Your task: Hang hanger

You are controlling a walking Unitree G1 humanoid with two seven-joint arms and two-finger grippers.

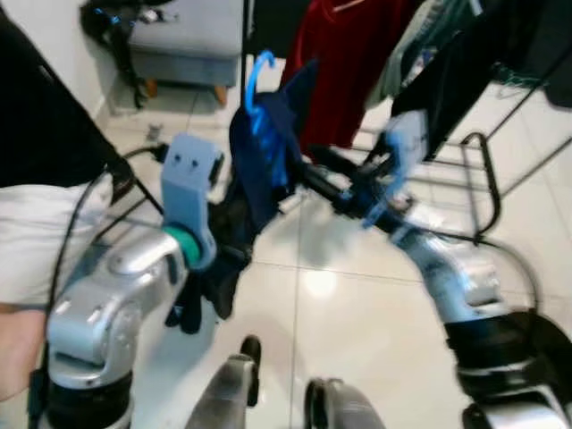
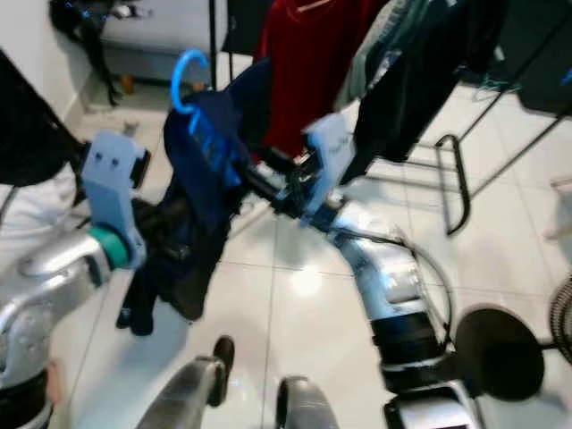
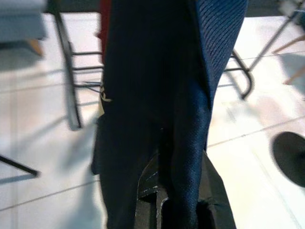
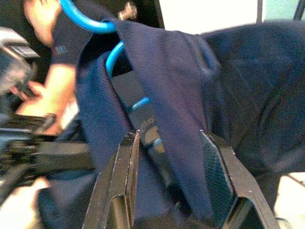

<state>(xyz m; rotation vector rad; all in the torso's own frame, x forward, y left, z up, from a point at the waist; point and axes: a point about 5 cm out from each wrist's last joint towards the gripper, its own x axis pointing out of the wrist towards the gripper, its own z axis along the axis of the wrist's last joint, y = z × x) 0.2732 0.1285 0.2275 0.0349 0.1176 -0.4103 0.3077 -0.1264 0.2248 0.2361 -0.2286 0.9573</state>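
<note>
A blue hanger (image 1: 259, 76) carries a navy garment (image 1: 264, 170) and is held up in the air over the tiled floor. My right gripper (image 4: 167, 136) reaches in from the right, open around the hanger at the garment's collar. The blue hook (image 4: 86, 21) rises above its fingers (image 4: 125, 162). My left gripper (image 3: 178, 205) is lower down on the left, shut on the hanging lower part of the garment (image 3: 157, 95), whose fabric covers its tips. Beyond the hanger stands a black clothes rack (image 1: 483, 179) with a red garment (image 1: 344, 63) and dark clothes (image 1: 465, 63) hanging on it.
A person in a black top and white shorts (image 1: 36, 232) stands close at my left; a hand (image 4: 43, 95) is near the hanger. A grey sofa (image 1: 188, 40) stands at the back left. The rack's foot bars cross the floor on the right.
</note>
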